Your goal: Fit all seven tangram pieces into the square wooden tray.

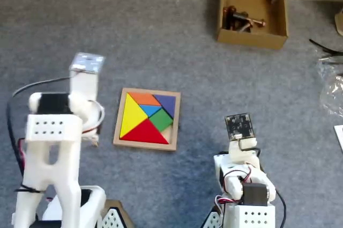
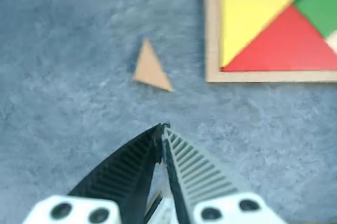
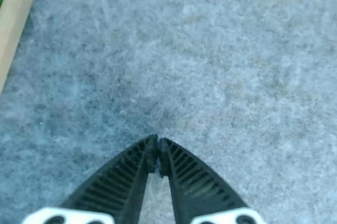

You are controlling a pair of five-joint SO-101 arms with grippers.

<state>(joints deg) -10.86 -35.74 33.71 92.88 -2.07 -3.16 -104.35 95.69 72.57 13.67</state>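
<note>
The square wooden tray [image 1: 119, 126] lies on the grey carpet between the two arms. It holds orange, purple, blue, green, yellow [image 1: 130, 118] and red [image 1: 146, 131] pieces, with a small bare spot in its near right corner. A small tan triangle [image 2: 151, 70] lies on the carpet just outside the tray's edge [image 2: 212, 34]. My left gripper [image 2: 162, 128] is shut and holds nothing, a short way from that triangle. My right gripper [image 3: 157, 140] is shut over bare carpet, with the tray's rim [image 3: 16, 18] off to one side.
A cardboard box [image 1: 252, 37] with a few metal and wood items stands at the back right. Clear plastic wrap [image 1: 332, 88] and a black cable lie at the right edge. Open carpet surrounds the tray.
</note>
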